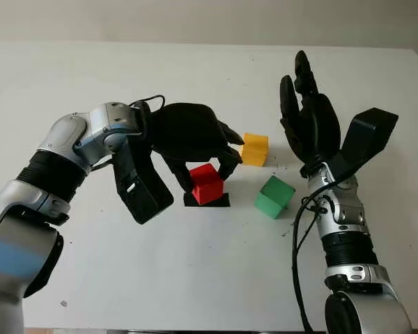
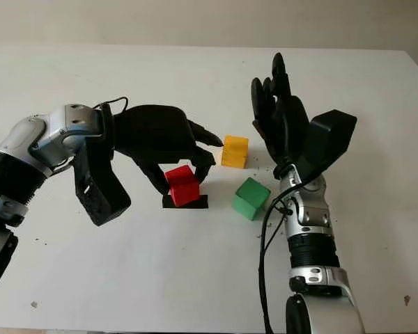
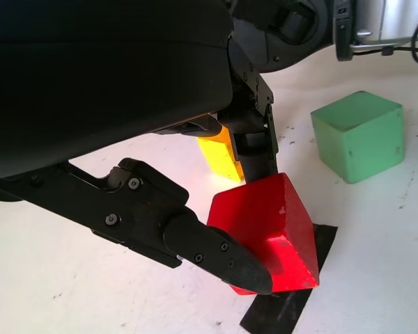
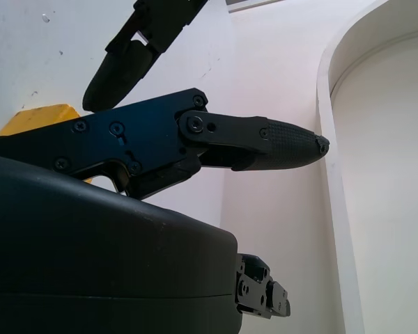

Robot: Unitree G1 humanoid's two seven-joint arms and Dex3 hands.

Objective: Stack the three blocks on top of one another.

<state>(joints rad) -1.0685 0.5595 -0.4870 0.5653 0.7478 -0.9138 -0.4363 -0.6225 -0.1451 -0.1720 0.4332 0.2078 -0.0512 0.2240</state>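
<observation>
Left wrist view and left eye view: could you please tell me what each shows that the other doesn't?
Left wrist view, close up: fingers of the left hand pinch the tilted red block from two sides. Left eye view: the right hand, open, raised near the green block. Both: those two blocks, the yellow block and the black patch under the red one.

Bright, even light; soft shadows

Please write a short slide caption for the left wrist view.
Left robot hand grips the red block above black tape, beside green and yellow blocks.
</observation>
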